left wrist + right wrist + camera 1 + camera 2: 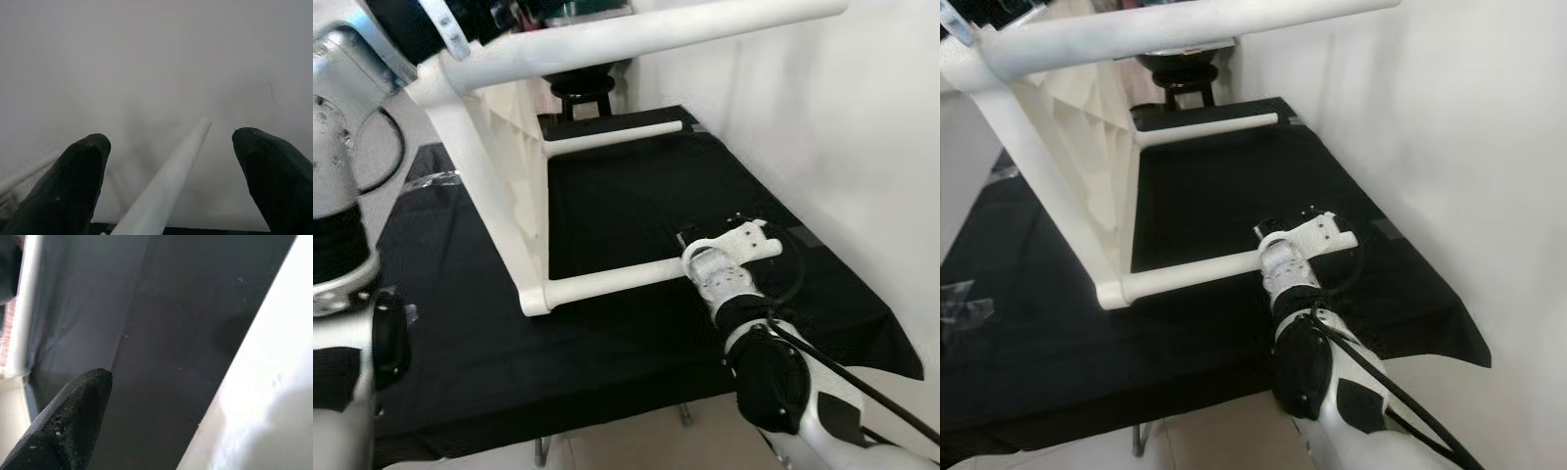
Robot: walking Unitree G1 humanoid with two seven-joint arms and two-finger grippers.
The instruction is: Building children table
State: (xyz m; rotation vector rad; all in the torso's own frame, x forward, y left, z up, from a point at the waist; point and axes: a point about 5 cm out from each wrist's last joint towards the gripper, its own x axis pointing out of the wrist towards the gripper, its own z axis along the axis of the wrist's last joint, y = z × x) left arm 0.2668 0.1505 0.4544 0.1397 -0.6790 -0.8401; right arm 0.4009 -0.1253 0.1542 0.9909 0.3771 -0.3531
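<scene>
a white children's table (499,186) lies tipped on its side on a black cloth (636,196) that covers a work surface, and the cloth is the thing to place everything by. the table's flat top stands up on edge near the middle of the cloth, and its round white legs stick out sideways toward the white wall (842,127). 1 lower leg (607,281) lies along the near part of the cloth, another leg (617,137) lies at the far part of the cloth, and 1 upper leg (636,34) hangs high above the cloth. the right gripper (683,257) is low over the near part of the cloth, by the lower leg, short of its free end. in the right wrist view 1 black finger (73,416) shows on one side and the white leg (254,382) on the other, but you cannot tell if the fingers are pressed on the leg. the left gripper (171,166) is up above the cloth by the table's top corner. its 2 black fingers (68,186) are spread wide apart, with the upper leg (171,181) running between them and not touching either one.
</scene>
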